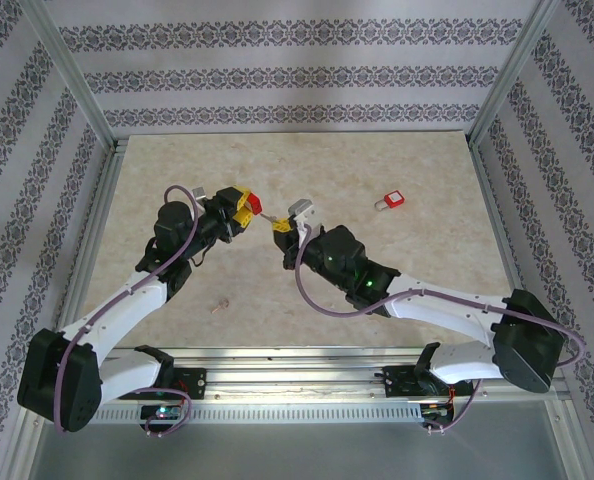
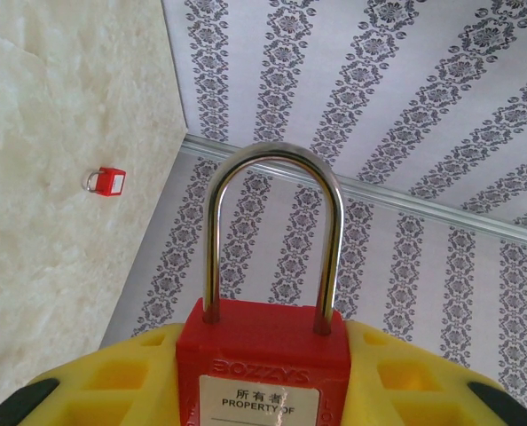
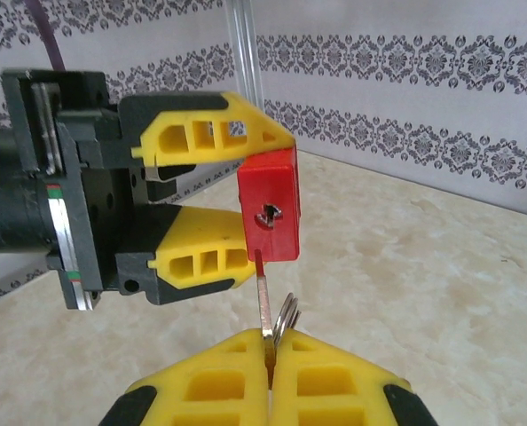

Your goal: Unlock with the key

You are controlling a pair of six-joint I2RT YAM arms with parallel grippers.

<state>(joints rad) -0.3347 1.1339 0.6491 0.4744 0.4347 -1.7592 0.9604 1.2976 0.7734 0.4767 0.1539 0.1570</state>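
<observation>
My left gripper (image 1: 243, 209) is shut on a red padlock (image 1: 256, 206) held above the table. In the left wrist view the padlock body (image 2: 263, 342) sits between the yellow fingers (image 2: 104, 382), and its steel shackle (image 2: 273, 222) stands closed. My right gripper (image 3: 270, 344) is shut on the key (image 3: 263, 297), whose ring (image 3: 287, 316) hangs beside it. The key blade points up at the padlock's underside (image 3: 270, 209). Its tip touches the lower edge, below the keyhole (image 3: 268, 214) and outside it.
A second red padlock (image 1: 389, 201) lies on the beige table (image 1: 427, 260) to the right of both grippers; it is also in the left wrist view (image 2: 109, 181). Patterned walls and metal frame posts (image 1: 72, 75) surround the table.
</observation>
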